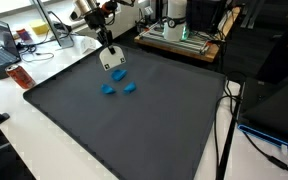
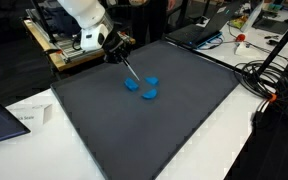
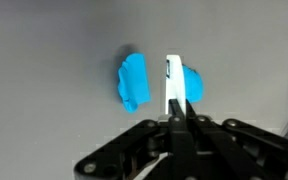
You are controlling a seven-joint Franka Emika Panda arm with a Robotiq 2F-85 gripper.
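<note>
Dark grey matting (image 1: pixel 134 130) covers most of a white counter (image 1: pixel 44 140) in a cluttered lab, with laptops and electronics along the far edges. In an exterior view the white robot arm (image 1: pixel 84 12) reaches in over the mat's far corner, and its black pincer (image 1: pixel 107 45) is clamped on a flat white blade (image 1: pixel 112 58) that hangs with its broad face to the camera. The blade's lower edge is in the air above the nearest of three small bright blue lumps (image 1: pixel 119 72). A second lump (image 1: pixel 108 88) and a third lump (image 1: pixel 130 87) lie side by side just nearer the camera, close together on the mat. In an exterior view the arm (image 2: pixel 84 20) stands at the mat's far edge, and the pincer (image 2: pixel 116 50) carries the blade (image 2: pixel 127 67) edge-on, so it reads as a thin slanted line. The blade's tip is in the air above the cluster of lumps (image 2: pixel 132 85), which lies near the middle of the mat (image 2: pixel 114 140). In the wrist view the pincer (image 3: pixel 174 118) comes up from the bottom, its fingers pressed together around the blade (image 3: pixel 173 80). One blue lump (image 3: pixel 133 80) lies to the left of the blade with a narrow strip of mat between. Another lump (image 3: pixel 193 85) sits just to its right, partly hidden behind it.
</note>
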